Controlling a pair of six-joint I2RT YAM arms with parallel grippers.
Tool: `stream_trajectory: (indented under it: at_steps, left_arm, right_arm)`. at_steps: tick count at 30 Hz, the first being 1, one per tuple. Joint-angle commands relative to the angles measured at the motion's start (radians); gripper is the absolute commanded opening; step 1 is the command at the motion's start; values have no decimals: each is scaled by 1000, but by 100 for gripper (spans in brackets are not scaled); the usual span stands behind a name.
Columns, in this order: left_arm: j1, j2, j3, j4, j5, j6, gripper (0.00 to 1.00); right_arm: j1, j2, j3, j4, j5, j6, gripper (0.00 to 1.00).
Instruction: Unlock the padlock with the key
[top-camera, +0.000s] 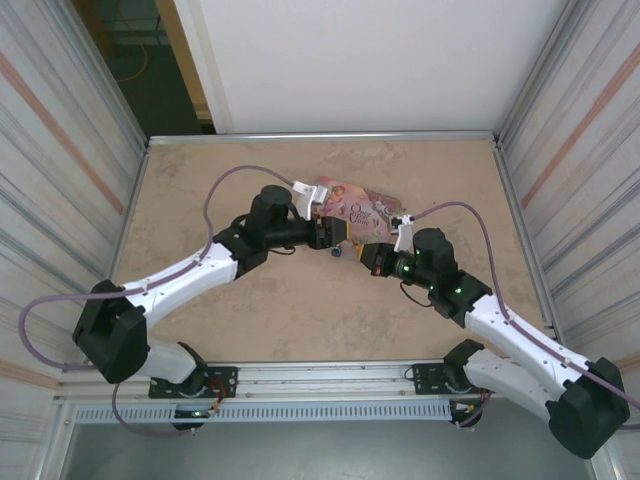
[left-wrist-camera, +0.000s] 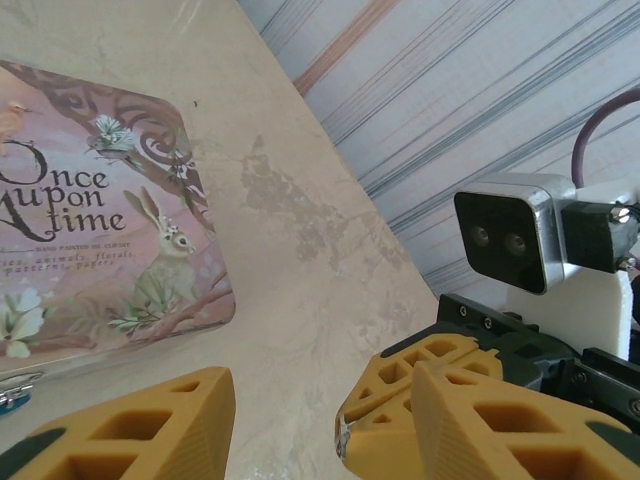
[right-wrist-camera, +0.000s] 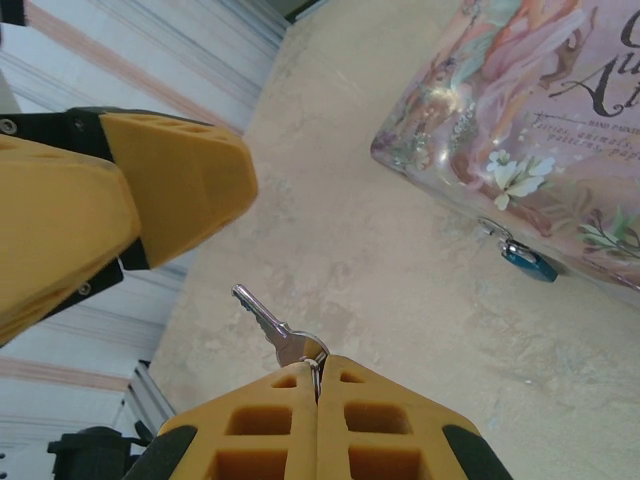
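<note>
Right wrist count: one key (right-wrist-camera: 268, 322), one padlock (right-wrist-camera: 528, 260), one tin (right-wrist-camera: 530, 110).
Padlock: at tin's edge, apart from key.
Right gripper (right-wrist-camera: 318, 368): closed, pinching key's head.
Left gripper (left-wrist-camera: 318, 415): jaws partly apart, empty.

the tin (left-wrist-camera: 100, 200) is seen in pink and mauve, patterned with a pale rabbit, white flowers, dark swirls and dark lettering. just beside the tin, the padlock (right-wrist-camera: 528, 260) is shown in blue-teal with a silvery shackle. the key (right-wrist-camera: 265, 322) is silvery. the right gripper (right-wrist-camera: 318, 370) is coloured yellow-orange, with black patches. under the tin, the table (top-camera: 300, 320) is marbled beige.
</note>
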Motion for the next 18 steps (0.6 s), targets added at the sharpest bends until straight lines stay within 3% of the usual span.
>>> stream_trajectory:
  at_steps: [1,10,18]
  left_arm:
    - [-14,21,36,53,29,-18,49]
    - [-30,57,47,73,42,-38,43]
    - [-29,51,42,62,39,-34,21]
  right_arm:
    - [13,-3,48,40,4,12,0]
    - [28,21,66,54,18,11,0]
    - [32,27,66,40,36,14,0]
